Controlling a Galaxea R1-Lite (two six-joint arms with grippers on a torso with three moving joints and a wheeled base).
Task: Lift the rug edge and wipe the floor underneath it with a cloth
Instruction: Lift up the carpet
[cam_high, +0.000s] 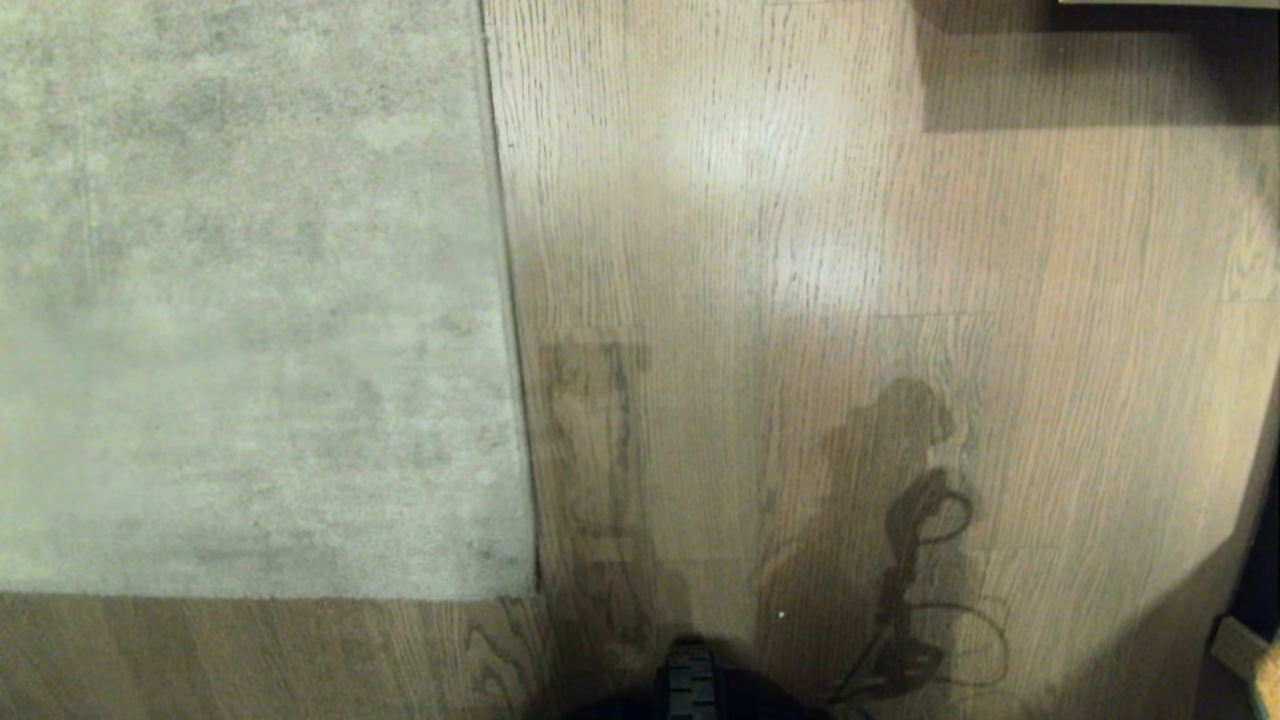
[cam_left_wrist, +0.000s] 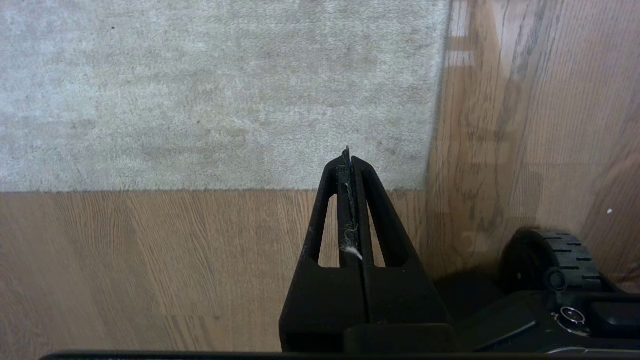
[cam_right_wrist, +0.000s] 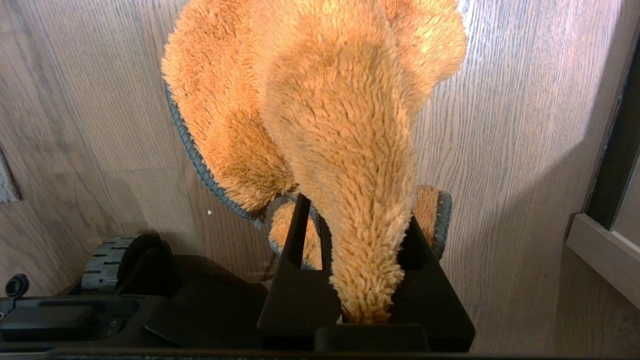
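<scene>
Now | left gripper (cam_left_wrist: 348, 165): fingers pressed together, above big pale grey fuzzy rug's corner (cam_left_wrist: 420, 184), flat on brown wood plank floor (cam_left_wrist: 150, 260) | right gripper (cam_right_wrist: 357, 235): pinching fluffy orange cloth (cam_right_wrist: 320, 110) | tip: open left fingers, slide under rug's border, lift slowly, then wipe.
</scene>
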